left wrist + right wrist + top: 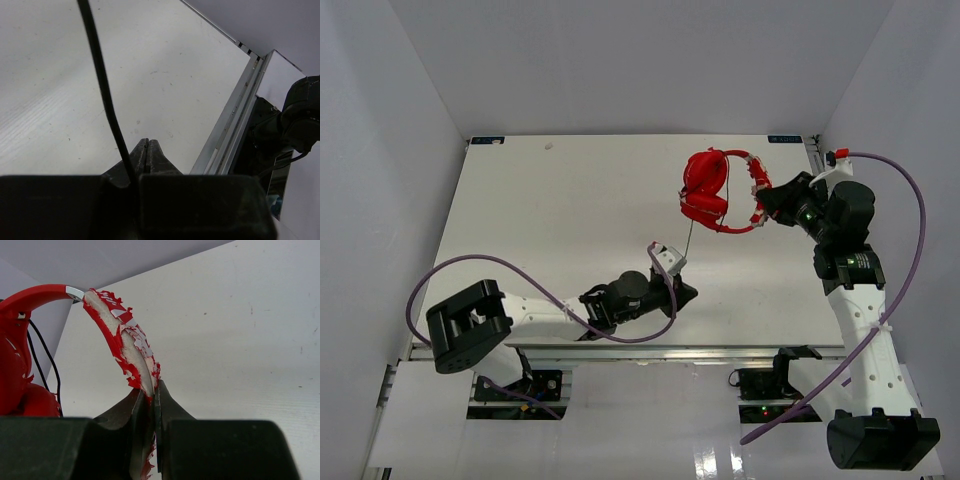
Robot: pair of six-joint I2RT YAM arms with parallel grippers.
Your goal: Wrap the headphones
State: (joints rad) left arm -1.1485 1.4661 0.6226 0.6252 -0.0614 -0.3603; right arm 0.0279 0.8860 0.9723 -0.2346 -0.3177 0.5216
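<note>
The red headphones (705,190) hang in the air over the far right of the table. My right gripper (761,204) is shut on their red-and-white headband (125,340), whose peeling padding runs between the jaws (152,387). A red ear cup (15,370) shows at the left of the right wrist view. The thin black cable (689,240) runs straight down from the cups to my left gripper (687,292), low near the table's front edge. In the left wrist view the cable (102,85) comes in beside the shut fingertips (146,142) and disappears at the fingers' base.
The white table (550,220) is walled in by grey panels. Its metal front rail (235,115) lies on the near side of my left gripper. Thick purple robot cables (440,280) loop off both arms.
</note>
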